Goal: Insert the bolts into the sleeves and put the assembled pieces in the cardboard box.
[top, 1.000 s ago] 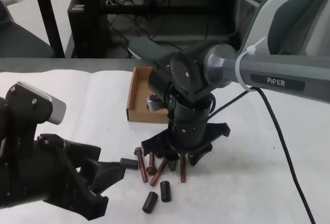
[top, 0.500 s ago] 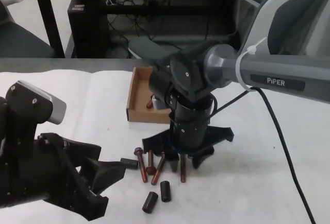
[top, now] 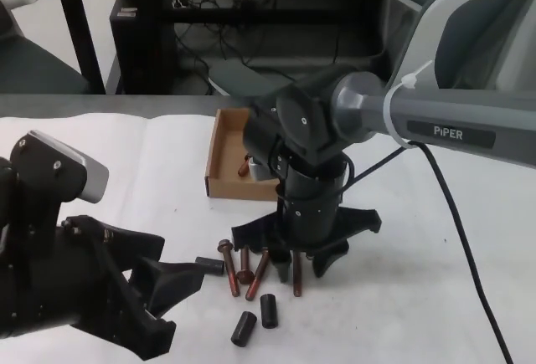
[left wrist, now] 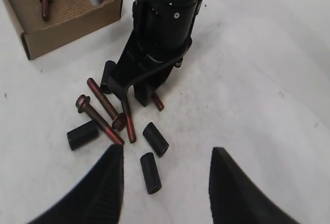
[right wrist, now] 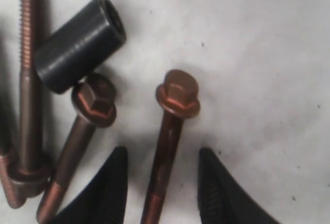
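Bolts point(top: 245, 265), copper-coloured, lie in a loose cluster with black sleeves point(top: 268, 310) on the white bench point(top: 419, 314), near its front middle. At the far left the left gripper point(top: 186, 304) hangs well above the bench, fingers spread and holding nothing; in its wrist view two of the sleeves lie just ahead of its fingertips. Just right of it a lone sleeve point(top: 209, 264) lies beside the leftmost bolt's head. Behind the cluster stands the cardboard box point(top: 219, 151), with an assembled piece point(top: 245, 166) lying inside. Over the cluster's right side the right gripper point(top: 300, 265) points straight down, hiding part of the bolts and of the box in the high view. Its fingers are spread on either side of a single bolt point(right wrist: 167, 141), along the shank short of the head, with a gap on each side. A nearby sleeve point(right wrist: 80, 44) lies close to that bolt's head. Further right the arm carries a white cable tie point(top: 402, 96), a white-lettered label point(top: 450, 133) and a black cable point(top: 456, 213).
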Motion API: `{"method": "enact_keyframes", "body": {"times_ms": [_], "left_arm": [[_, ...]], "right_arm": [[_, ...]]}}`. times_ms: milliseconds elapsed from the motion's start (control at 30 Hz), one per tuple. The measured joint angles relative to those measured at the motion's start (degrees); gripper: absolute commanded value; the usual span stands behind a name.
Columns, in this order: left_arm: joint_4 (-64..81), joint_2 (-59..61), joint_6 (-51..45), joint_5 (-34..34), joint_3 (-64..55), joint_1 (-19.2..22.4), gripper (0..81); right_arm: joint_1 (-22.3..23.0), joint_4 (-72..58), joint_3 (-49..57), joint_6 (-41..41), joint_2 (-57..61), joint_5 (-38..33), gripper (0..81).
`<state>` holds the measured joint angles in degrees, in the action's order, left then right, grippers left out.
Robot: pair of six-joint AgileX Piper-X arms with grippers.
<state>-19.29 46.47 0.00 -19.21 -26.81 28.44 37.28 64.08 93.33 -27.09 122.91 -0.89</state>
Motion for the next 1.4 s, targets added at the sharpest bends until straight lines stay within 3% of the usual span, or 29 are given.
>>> {"method": "enact_keyframes", "body": {"times_ms": [133, 233, 300, 333, 900, 1133, 1400], "left_arm": [[0.0, 0.0, 0.0, 0.0, 0.0, 0.0, 51.7], [0.0, 0.0, 0.0, 0.0, 0.0, 0.0, 51.7], [0.0, 0.0, 0.0, 0.0, 0.0, 0.0, 51.7], [0.0, 0.0, 0.0, 0.0, 0.0, 0.0, 51.7], [0.0, 0.0, 0.7, 0.0, 0.0, 0.0, 51.7], [0.0, 0.0, 3.1, 1.5, 0.0, 0.0, 51.7], [0.0, 0.0, 3.1, 1.9, 0.0, 0.0, 51.7]], "right_arm": [[0.0, -0.4, 0.0, 0.0, 0.0, -0.4, 40.6], [0.0, -0.4, 0.0, 0.0, 0.0, -0.4, 23.7], [0.0, -0.4, 0.0, 0.0, 0.0, -0.4, 3.8], [0.0, -0.4, 0.0, 0.0, 0.0, -0.4, 0.1], [0.0, -0.4, 0.0, 3.5, -1.5, -0.4, 0.0], [0.0, -2.8, -3.7, 4.9, -9.8, -0.4, 0.0], [0.9, -10.0, -16.7, 5.2, -24.3, -0.8, 0.0]]}}
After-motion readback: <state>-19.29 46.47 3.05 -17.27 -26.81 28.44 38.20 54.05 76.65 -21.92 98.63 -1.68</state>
